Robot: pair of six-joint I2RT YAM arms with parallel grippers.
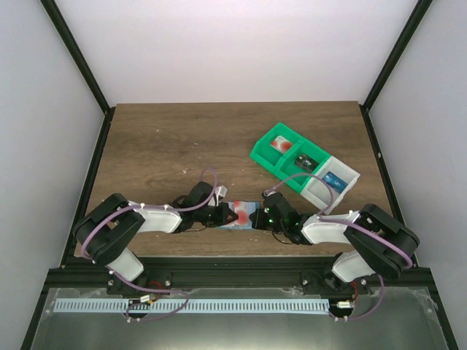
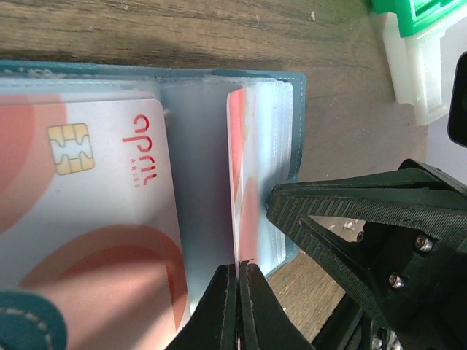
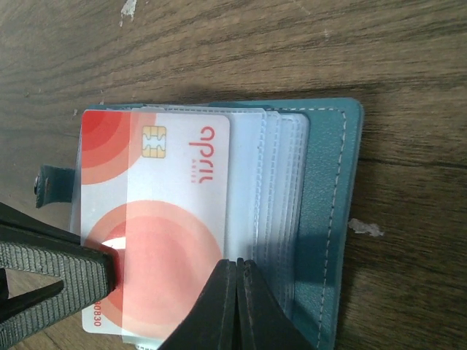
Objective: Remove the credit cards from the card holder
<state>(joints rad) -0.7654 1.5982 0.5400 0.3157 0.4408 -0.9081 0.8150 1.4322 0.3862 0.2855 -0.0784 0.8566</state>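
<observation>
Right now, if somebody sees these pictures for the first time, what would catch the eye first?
The open teal card holder lies at the near middle of the table, with the left gripper and right gripper shut close against it. Its top credit card, pale with red circles and a gold chip, shows in both wrist views. A green-and-white bin sits on the right.

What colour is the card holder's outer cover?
Teal-blue; the card holder shows best in the right wrist view.
</observation>
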